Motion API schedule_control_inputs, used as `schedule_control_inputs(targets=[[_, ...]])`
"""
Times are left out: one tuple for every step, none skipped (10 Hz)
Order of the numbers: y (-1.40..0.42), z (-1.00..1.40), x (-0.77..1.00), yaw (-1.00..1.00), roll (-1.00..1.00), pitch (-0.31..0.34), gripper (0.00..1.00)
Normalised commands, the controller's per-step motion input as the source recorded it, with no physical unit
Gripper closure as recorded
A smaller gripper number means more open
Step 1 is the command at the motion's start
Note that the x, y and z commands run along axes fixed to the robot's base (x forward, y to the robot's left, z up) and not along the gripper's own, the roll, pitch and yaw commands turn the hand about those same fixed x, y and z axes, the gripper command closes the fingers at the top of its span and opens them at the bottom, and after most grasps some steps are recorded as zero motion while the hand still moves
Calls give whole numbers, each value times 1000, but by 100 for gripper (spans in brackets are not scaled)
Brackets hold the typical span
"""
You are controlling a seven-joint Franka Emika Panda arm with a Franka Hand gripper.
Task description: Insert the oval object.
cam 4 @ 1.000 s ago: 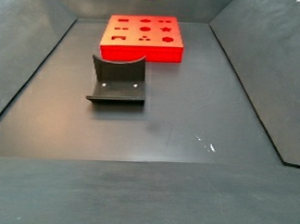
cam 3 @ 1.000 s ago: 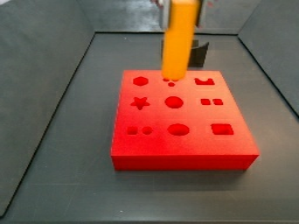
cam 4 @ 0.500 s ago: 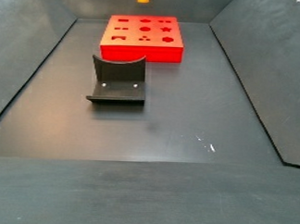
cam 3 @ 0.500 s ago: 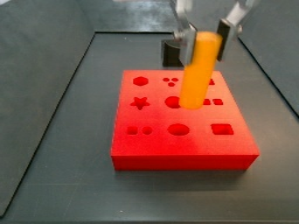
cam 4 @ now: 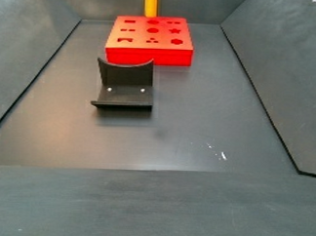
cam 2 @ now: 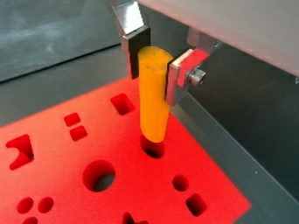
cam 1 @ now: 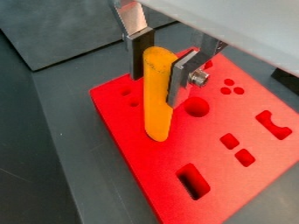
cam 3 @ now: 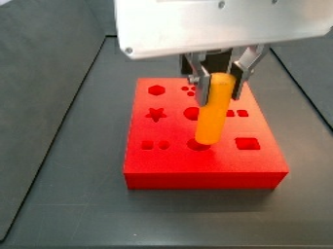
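Gripping the oval object (cam 3: 212,110) upright — gripper (cam 3: 217,82) over red block (cam 3: 163,165).

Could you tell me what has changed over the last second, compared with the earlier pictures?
The gripper, still shut on the oval object, carried it from the red block's far edge towards the near side and lowered it; its tip now is just above the oval hole. The red block and the dark holder stayed put.
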Motion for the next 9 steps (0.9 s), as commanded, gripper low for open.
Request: schedule_control_inputs(targets=[[0,-200,37,-3,47,-39,100],[91,-129,0,-77,19,-44,100],[77,-103,0,-49,49,-20,100],[46,-129,-66,-43,57,-11,100],[0,-146,-60,-49,37,-19,100],[-77,-206,0,0,54,-43,100],[-60,-240,0,-6,61,-51,100],[-69,-234,11,-14,47,-61,100],[-26,-260,106,0,70,-67,100]])
